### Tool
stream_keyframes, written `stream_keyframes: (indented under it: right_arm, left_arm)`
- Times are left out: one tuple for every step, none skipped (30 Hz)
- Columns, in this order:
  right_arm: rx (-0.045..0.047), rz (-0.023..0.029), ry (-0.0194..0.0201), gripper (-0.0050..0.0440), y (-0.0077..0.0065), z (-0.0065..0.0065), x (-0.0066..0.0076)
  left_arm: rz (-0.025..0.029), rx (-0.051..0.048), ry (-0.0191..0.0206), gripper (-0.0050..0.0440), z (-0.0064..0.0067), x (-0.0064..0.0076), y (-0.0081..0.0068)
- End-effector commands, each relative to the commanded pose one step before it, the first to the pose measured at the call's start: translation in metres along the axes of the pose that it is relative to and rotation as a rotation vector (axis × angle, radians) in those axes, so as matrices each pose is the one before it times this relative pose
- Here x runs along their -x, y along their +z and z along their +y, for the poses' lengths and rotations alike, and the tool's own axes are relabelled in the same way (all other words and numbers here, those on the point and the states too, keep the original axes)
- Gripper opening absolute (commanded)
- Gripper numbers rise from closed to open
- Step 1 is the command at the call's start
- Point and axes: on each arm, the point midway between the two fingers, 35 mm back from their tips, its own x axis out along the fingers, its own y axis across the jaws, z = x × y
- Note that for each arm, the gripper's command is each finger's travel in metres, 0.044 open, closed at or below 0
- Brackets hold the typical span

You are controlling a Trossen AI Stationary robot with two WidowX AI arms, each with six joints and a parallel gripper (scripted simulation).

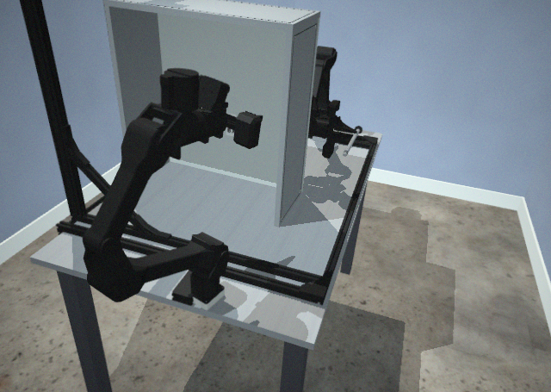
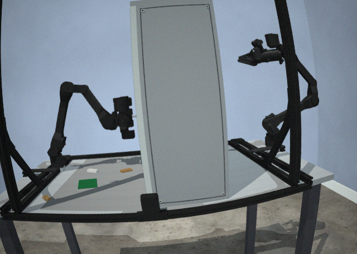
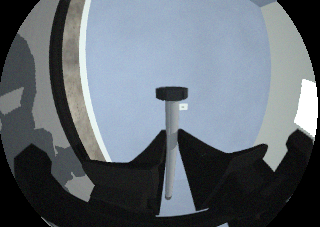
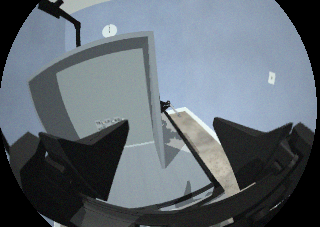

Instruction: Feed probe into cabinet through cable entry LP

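Blue-walled room; bench bears upright cabinet [image 1: 289, 121] [image 2: 181, 101] [image 4: 156, 87]. Left claw [image 1: 333, 132] [image 3: 172, 137] clamped on black-headed probe [image 1: 353, 142] [image 3: 171, 122], near bench's far right corner in top view, outside cabinet. Right claw [image 2: 240, 60] [image 4: 172, 122] spread, empty. Feeding, release, retreat remain.

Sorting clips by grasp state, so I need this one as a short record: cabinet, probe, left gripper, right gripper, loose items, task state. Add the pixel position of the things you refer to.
cabinet: upright on the table, between the arms
probe: pale rod with a dark head [image 1: 352, 141] [image 3: 171, 124], outside the cabinet [image 1: 305, 112] [image 2: 181, 101] [image 4: 156, 102]
left gripper: closed on the probe's rod [image 3: 171, 152]
right gripper: open, nothing between its fingers, in the air on the cabinet's open side
loose items: green square [image 2: 87, 183], white block [image 2: 92, 170], two orange blocks [image 2: 126, 170] [image 2: 46, 197]
task state: probe not yet fed in; LP marking not legible
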Motion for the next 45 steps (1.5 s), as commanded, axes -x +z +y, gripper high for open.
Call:
stream_keyframes:
  right_arm:
    - [-0.02336, 0.01131, 0.00133, 0.0440, 0.00050, 0.00060, -0.00724]
    - [-0.02343, 0.00131, 0.00089, 0.0440, 0.00195, 0.00037, -0.00497]
    - [-0.02325, 0.00012, -0.00037, 0.0440, 0.00238, 0.00019, -0.00634]
    - [-0.02253, -0.00133, -0.00177, 0.0440, 0.00276, -0.00007, -0.00781]
    - [-0.02517, -0.00154, -0.00195, 0.0440, 0.00287, -0.00018, -0.00877]
    - [-0.02777, -0.00176, -0.00210, 0.0440, 0.00291, -0.00034, -0.00973]
    - [-0.03033, -0.00200, -0.00225, 0.0440, 0.00289, -0.00055, -0.01066]
    - [-0.03281, -0.00224, -0.00236, 0.0440, 0.00279, -0.00083, -0.01157]
    - [-0.03518, -0.00251, -0.00248, 0.0440, 0.00263, -0.00119, -0.01243]
    - [-0.03718, -0.00289, -0.00292, 0.0440, 0.00244, -0.00169, -0.01326]
    - [-0.03929, -0.00318, -0.00297, 0.0440, 0.00218, -0.00222, -0.01398]
    - [-0.04126, -0.00348, -0.00299, 0.0440, 0.00188, -0.00284, -0.01460]
    - [-0.04305, -0.00377, -0.00297, 0.0440, 0.00156, -0.00355, -0.01510]
    - [-0.04467, -0.00406, -0.00292, 0.0440, 0.00125, -0.00434, -0.01548]
    - [-0.04627, -0.00337, -0.00336, 0.0440, 0.00075, -0.00532, -0.01573]
    - [-0.04735, 0.00028, -0.00562, 0.0440, -0.00034, -0.00662, -0.01553]
    - [0.00000, 0.00000, 0.00000, 0.0440, 0.00000, 0.00000, 0.00000]
    - [0.00000, 0.00000, 0.00000, 0.0440, 0.00000, 0.00000, 0.00000]
    - [-0.04157, -0.00980, 0.00157, 0.0440, 0.00181, -0.00533, -0.01397]
    - [-0.04893, -0.00512, -0.00251, 0.0440, 0.00045, -0.00797, -0.01563]
    - [-0.04950, -0.00535, -0.00233, 0.0440, 0.00042, -0.00895, -0.01531]
    - [-0.05101, -0.00178, -0.00556, 0.0440, -0.00038, -0.01063, -0.01484]
    - [-0.04567, -0.00409, -0.00476, 0.0440, 0.00037, -0.01053, -0.01320]
    - [-0.04139, 0.00774, 0.00714, 0.0440, -0.00315, -0.00760, -0.01181]
    - [-0.03769, 0.01116, 0.01244, 0.0440, -0.00412, -0.00622, -0.01051]
    - [-0.03647, 0.01193, 0.01241, 0.0440, -0.00417, -0.00641, -0.00968]
    - [-0.03519, 0.01171, 0.01204, 0.0440, -0.00391, -0.00663, -0.00889]
    - [-0.03399, 0.01142, 0.01191, 0.0440, -0.00364, -0.00677, -0.00816]
    - [-0.03323, 0.01132, 0.01193, 0.0440, -0.00342, -0.00695, -0.00755]
    - [-0.03323, 0.01111, 0.01107, 0.0440, -0.00313, -0.00744, -0.00703]
    - [-0.03281, 0.01012, 0.01080, 0.0440, -0.00261, -0.00776, -0.00648]
    - [-0.03320, 0.00984, 0.00987, 0.0440, -0.00226, -0.00831, -0.00599]
    - [-0.03273, 0.00997, 0.00982, 0.0440, -0.00207, -0.00844, -0.00542]
    - [0.00000, 0.00000, 0.00000, 0.0440, 0.00000, 0.00000, 0.00000]
    - [0.00000, 0.00000, 0.00000, 0.0440, 0.00000, 0.00000, 0.00000]
    - [-0.03048, 0.00848, 0.01412, 0.0440, -0.00152, -0.00765, -0.00488]
    - [-0.03700, 0.01252, 0.00807, 0.0440, -0.00222, -0.01028, -0.00473]
    - [-0.03519, 0.01222, 0.00721, 0.0440, -0.00193, -0.00998, -0.00391]
    - [-0.03326, 0.01182, 0.00638, 0.0440, -0.00166, -0.00958, -0.00317]
    - [-0.03122, 0.01132, 0.00559, 0.0440, -0.00142, -0.00910, -0.00251]
    - [-0.02910, 0.01072, 0.00486, 0.0440, -0.00120, -0.00856, -0.00194]
    - [-0.02696, 0.00948, 0.00405, 0.0440, -0.00081, -0.00801, -0.00143]
    - [-0.02473, 0.00854, 0.00341, 0.0440, -0.00057, -0.00738, -0.00102]
    - [-0.02244, 0.00784, 0.00289, 0.0440, -0.00046, -0.00671, -0.00069]
    - [-0.02013, 0.00710, 0.00242, 0.0440, -0.00036, -0.00602, -0.00044]
  left_arm:
    - [-0.00323, 0.00803, -0.00011, 0.0000, -0.00037, 0.00023, 0.00094]
    - [0.00000, 0.00000, 0.00000, 0.0000, 0.00000, 0.00000, 0.00000]
    - [0.00000, 0.00000, 0.00000, 0.0000, 0.00000, 0.00000, 0.00000]
    - [0.00000, 0.00000, 0.00000, 0.0000, 0.00000, 0.00000, 0.00000]
    - [0.00000, 0.00000, 0.00000, 0.0000, 0.00000, 0.00000, 0.00000]
    - [0.00000, 0.00000, 0.00000, 0.0000, 0.00000, 0.00000, 0.00000]
    - [0.00000, 0.00000, 0.00000, 0.0000, 0.00000, 0.00000, 0.00000]
    - [0.00000, 0.00000, 0.00000, 0.0000, 0.00000, 0.00000, 0.00000]
    - [0.00000, 0.00000, 0.00000, 0.0000, 0.00000, 0.00000, 0.00000]
    - [0.00000, 0.00000, 0.00000, 0.0000, 0.00000, 0.00000, 0.00000]
    - [0.00000, 0.00000, 0.00000, 0.0000, 0.00000, 0.00000, 0.00000]
    - [0.00000, 0.00000, 0.00000, 0.0000, 0.00000, 0.00000, 0.00000]
    - [0.00000, 0.00000, 0.00000, 0.0000, 0.00000, 0.00000, 0.00000]
    - [0.00000, 0.00000, 0.00000, 0.0000, 0.00000, 0.00000, 0.00000]
    - [0.00000, 0.00000, 0.00000, 0.0000, 0.00000, 0.00000, 0.00000]
    - [0.00000, 0.00000, 0.00000, 0.0000, 0.00000, 0.00000, 0.00000]
    - [0.00000, 0.00000, 0.00000, 0.0000, 0.00000, 0.00000, 0.00000]
    - [0.00000, 0.00000, 0.00000, 0.0000, 0.00000, 0.00000, 0.00000]
    - [0.00000, 0.00000, 0.00000, 0.0000, 0.00000, 0.00000, 0.00000]
    - [0.00000, 0.00000, 0.00000, 0.0000, 0.00000, 0.00000, 0.00000]
    - [0.00000, 0.00000, 0.00000, 0.0000, 0.00000, 0.00000, 0.00000]
    - [0.00000, 0.00000, 0.00000, 0.0000, 0.00000, 0.00000, 0.00000]
    - [0.00000, 0.00000, 0.00000, 0.0000, 0.00000, 0.00000, 0.00000]
    - [0.00000, 0.00000, 0.00000, 0.0000, 0.00000, 0.00000, 0.00000]
    - [0.00000, 0.00000, 0.00000, 0.0000, 0.00000, 0.00000, 0.00000]
    - [0.00000, 0.00000, 0.00000, 0.0000, 0.00000, 0.00000, 0.00000]
    - [0.00000, 0.00000, 0.00000, 0.0000, 0.00000, 0.00000, 0.00000]
    - [0.00000, 0.00000, 0.00000, 0.0000, 0.00000, 0.00000, 0.00000]
    - [0.00000, 0.00000, 0.00000, 0.0000, 0.00000, 0.00000, 0.00000]
    - [0.00000, 0.00000, 0.00000, 0.0000, 0.00000, 0.00000, 0.00000]
    - [0.00000, 0.00000, 0.00000, 0.0000, 0.00000, 0.00000, 0.00000]
    - [0.00000, 0.00000, 0.00000, 0.0000, 0.00000, 0.00000, 0.00000]
    - [0.00000, 0.00000, 0.00000, 0.0000, 0.00000, 0.00000, 0.00000]
    - [0.00000, 0.00000, 0.00000, 0.0000, 0.00000, 0.00000, 0.00000]
    - [0.00000, 0.00000, 0.00000, 0.0000, 0.00000, 0.00000, 0.00000]
    - [0.00000, 0.00000, 0.00000, 0.0000, 0.00000, 0.00000, 0.00000]
    - [0.00000, 0.00000, 0.00000, 0.0000, 0.00000, 0.00000, 0.00000]
    - [0.00000, 0.00000, 0.00000, 0.0000, 0.00000, 0.00000, 0.00000]
    - [0.00000, 0.00000, 0.00000, 0.0000, 0.00000, 0.00000, 0.00000]
    - [0.00000, 0.00000, 0.00000, 0.0000, 0.00000, 0.00000, 0.00000]
    - [0.00000, 0.00000, 0.00000, 0.0000, 0.00000, 0.00000, 0.00000]
    - [0.00000, 0.00000, 0.00000, 0.0000, 0.00000, 0.00000, 0.00000]
    - [0.00000, 0.00000, 0.00000, 0.0000, 0.00000, 0.00000, 0.00000]
    - [0.00000, 0.00000, 0.00000, 0.0000, 0.00000, 0.00000, 0.00000]
    - [0.00000, 0.00000, 0.00000, 0.0000, 0.00000, 0.00000, 0.00000]
